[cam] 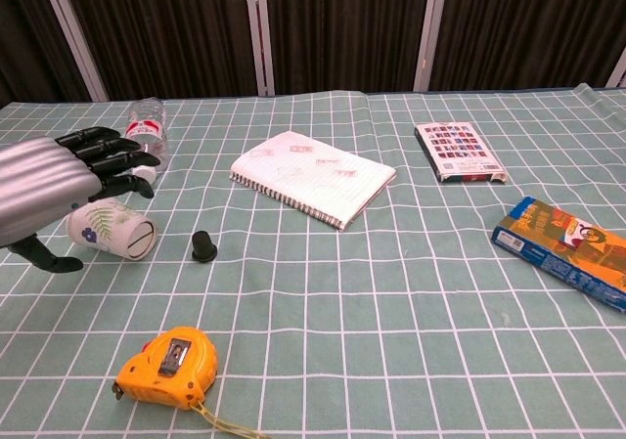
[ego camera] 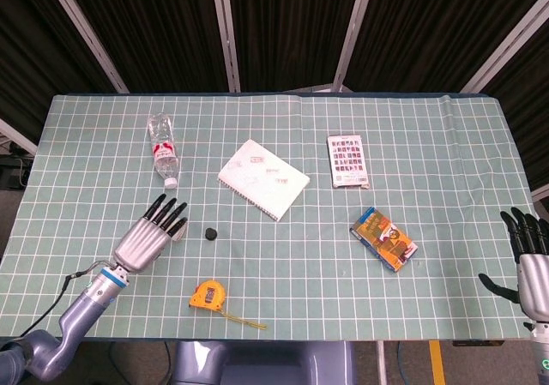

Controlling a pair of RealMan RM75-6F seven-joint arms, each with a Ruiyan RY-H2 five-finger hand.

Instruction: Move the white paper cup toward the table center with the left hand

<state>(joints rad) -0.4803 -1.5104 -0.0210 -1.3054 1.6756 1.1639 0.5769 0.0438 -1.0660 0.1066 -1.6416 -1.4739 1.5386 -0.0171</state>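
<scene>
The white paper cup [cam: 115, 230], printed with blue flowers, lies on its side at the table's left, its round end facing right. My left hand [cam: 54, 190] hovers right over it, dark fingers [cam: 115, 157] reaching past its top and the thumb low on the left; no firm grip shows. From the head view the left hand [ego camera: 151, 236] covers most of the cup. My right hand [ego camera: 532, 263] sits at the table's right edge with fingers apart and nothing in it.
A small black cap [cam: 202, 246] lies just right of the cup. A water bottle [ego camera: 162, 148] lies behind the left hand. A spiral notebook [ego camera: 262, 177], a card box [ego camera: 347, 160], a snack box [ego camera: 383, 238] and an orange tape measure [ego camera: 208, 296] lie about the table.
</scene>
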